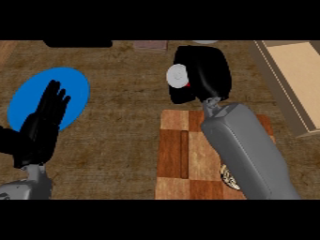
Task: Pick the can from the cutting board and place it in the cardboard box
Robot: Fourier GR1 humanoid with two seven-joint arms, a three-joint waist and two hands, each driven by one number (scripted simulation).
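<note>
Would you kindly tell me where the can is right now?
In the head view the can is held in the right hand, lifted beyond the far edge of the cutting board, left of the cardboard box and not yet over it.

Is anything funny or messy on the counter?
Nothing is spilled or broken. The can is in the right robot hand, off the cutting board, not yet in the cardboard box.

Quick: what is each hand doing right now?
Left hand: open, holding nothing, over the blue plate.
Right hand: shut on the can.
</note>
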